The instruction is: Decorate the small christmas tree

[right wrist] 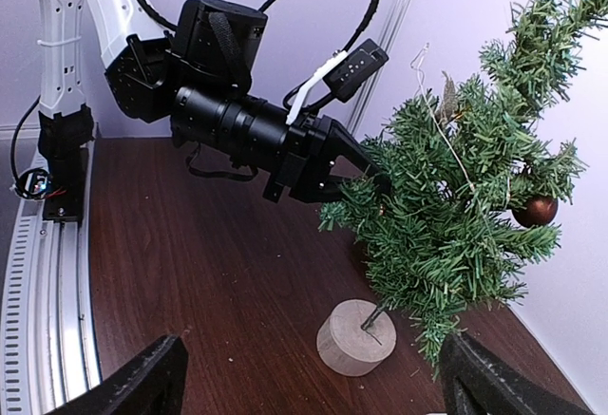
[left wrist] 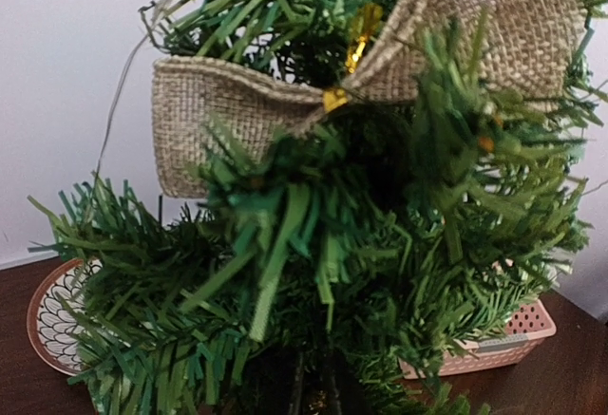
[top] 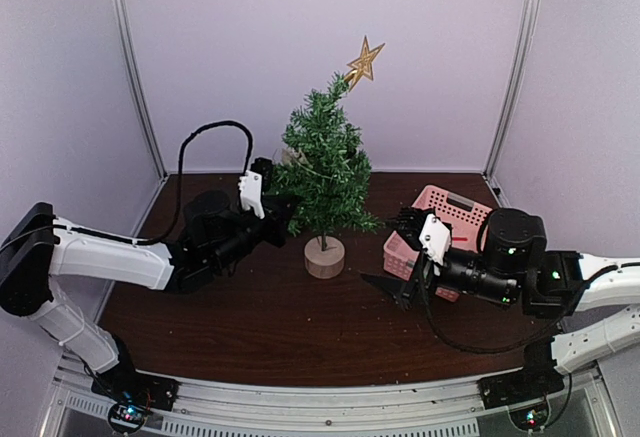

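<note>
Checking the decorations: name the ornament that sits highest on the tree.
The gold star, at the tip of the small christmas tree; the burlap bow and the dark red ball hang lower.

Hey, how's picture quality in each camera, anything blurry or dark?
Left wrist view: the nearest needles of the small christmas tree are soft, the burlap bow behind is sharper. Right wrist view: crisp, but the right gripper shows its fingers as dark silhouettes. Top external view: even light, no glare.

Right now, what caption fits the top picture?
Left gripper reaches into the tree; right gripper hovers open by a pink basket.
</note>
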Robot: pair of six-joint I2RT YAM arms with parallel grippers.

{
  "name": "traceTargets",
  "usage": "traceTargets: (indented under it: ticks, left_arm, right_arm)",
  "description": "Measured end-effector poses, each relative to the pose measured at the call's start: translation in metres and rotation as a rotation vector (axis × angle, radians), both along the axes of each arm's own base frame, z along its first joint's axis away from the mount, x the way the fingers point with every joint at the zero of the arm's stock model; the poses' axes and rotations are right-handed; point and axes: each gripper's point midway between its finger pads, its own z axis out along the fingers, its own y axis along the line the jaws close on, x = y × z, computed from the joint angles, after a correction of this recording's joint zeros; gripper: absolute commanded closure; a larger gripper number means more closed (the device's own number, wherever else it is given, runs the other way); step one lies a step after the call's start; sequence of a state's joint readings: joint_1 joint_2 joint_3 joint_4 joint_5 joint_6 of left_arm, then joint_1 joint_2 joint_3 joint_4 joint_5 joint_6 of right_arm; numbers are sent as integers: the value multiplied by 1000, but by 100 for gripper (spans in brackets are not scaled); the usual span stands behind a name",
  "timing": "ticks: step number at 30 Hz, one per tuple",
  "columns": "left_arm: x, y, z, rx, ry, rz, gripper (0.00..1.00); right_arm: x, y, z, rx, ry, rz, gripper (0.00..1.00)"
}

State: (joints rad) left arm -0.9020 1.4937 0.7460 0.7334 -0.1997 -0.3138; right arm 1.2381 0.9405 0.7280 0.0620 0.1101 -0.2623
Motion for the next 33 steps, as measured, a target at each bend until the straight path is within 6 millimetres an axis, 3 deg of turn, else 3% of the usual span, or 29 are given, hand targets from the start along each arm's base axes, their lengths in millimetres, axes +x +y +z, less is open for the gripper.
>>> traceTargets:
  ticks: [4,11,21,27,33]
  left_arm:
    - [-2,1,3,1,2,-6,69]
    - [-10,8,24,-25,-19,-13,54]
    - [-23,25,41,-38,-29,-13,49]
    - [-37,43,41,-14,-7,-13,48]
    - [-53,64,43,14,16,-11,46]
  right_arm:
    - [0,0,0,0,0,0,5]
    - [0,0,0,0,0,0,5]
    - [6,-4,-3,4,31,-26,5]
    - [42,-29,-18,-15,146,-154,7]
    - [99,-89,-23,-46,308,-408,19]
